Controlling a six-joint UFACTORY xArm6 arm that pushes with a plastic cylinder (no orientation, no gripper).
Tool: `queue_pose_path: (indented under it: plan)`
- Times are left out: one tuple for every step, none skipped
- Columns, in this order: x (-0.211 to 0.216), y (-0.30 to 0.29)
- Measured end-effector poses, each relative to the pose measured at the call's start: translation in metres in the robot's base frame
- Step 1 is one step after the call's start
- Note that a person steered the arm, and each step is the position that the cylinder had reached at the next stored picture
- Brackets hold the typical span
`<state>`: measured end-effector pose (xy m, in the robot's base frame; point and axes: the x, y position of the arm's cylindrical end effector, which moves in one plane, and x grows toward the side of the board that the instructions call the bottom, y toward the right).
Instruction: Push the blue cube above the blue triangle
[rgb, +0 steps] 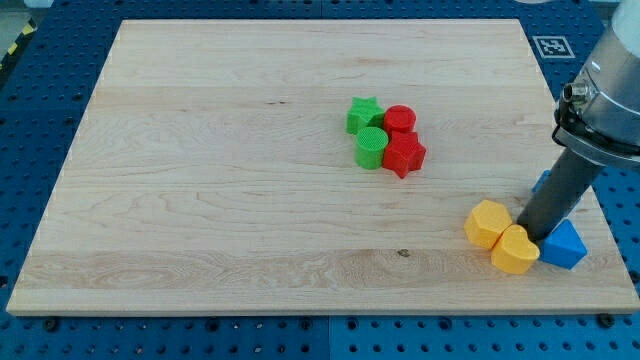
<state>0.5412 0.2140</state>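
Note:
The blue triangle lies near the board's bottom right corner. The blue cube is just above it, mostly hidden behind my rod, with only a sliver showing at the rod's left. My tip rests on the board between the blue triangle on its right and two yellow blocks on its left, close to all three. The tip is below the blue cube.
A yellow hexagon-like block and a yellow heart sit touching at the tip's left. A cluster sits mid-board: green star, green cylinder, red cylinder, red star. The board's right edge is close by.

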Motion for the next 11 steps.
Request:
queue_pose_path:
  plan:
    - [-0.054,-0.015]
    - [-0.098,-0.026]
    - [-0.101,0.039]
    - [-0.071,0.067]
    - [-0.055,0.065]
    - [-0.055,0.065]
    - [-0.055,0.062]
    - [-0.05,0.058]
    - [-0.043,0.057]
    - [-0.036,0.047]
    - [-0.036,0.047]
